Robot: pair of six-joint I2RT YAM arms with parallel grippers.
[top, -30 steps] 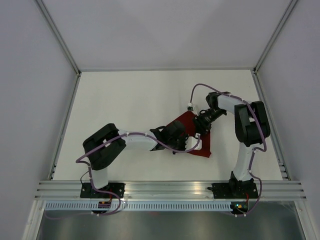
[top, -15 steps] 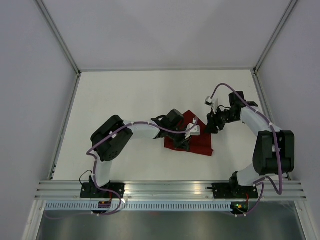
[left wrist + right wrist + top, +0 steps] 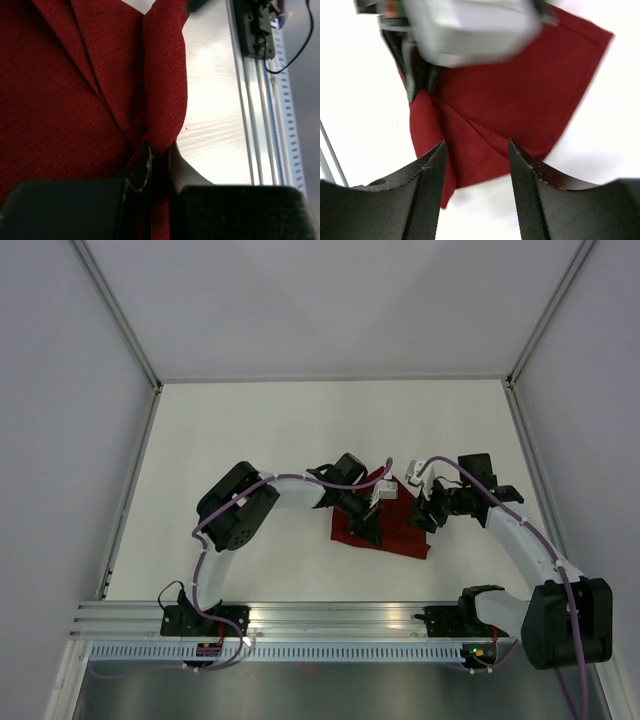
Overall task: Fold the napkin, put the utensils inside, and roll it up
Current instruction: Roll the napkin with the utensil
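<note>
The dark red napkin (image 3: 392,528) lies folded on the white table, right of centre. My left gripper (image 3: 368,525) is shut on a pinched fold of it at its left part; the left wrist view shows the cloth (image 3: 75,85) clamped between the jaws (image 3: 159,152). My right gripper (image 3: 424,518) is open and empty at the napkin's right edge; in the right wrist view its fingers (image 3: 530,175) straddle the napkin's (image 3: 520,95) near edge without touching it. The fork is out of view.
The aluminium rail (image 3: 340,618) runs along the near table edge, also seen in the left wrist view (image 3: 260,100). White walls close the table on three sides. The left wrist body (image 3: 470,30) hangs blurred over the napkin's far side.
My left gripper has kept its pinched fold in about the same place. My right arm has swung out to the right, let go of the cloth and risen near the napkin's right edge.
</note>
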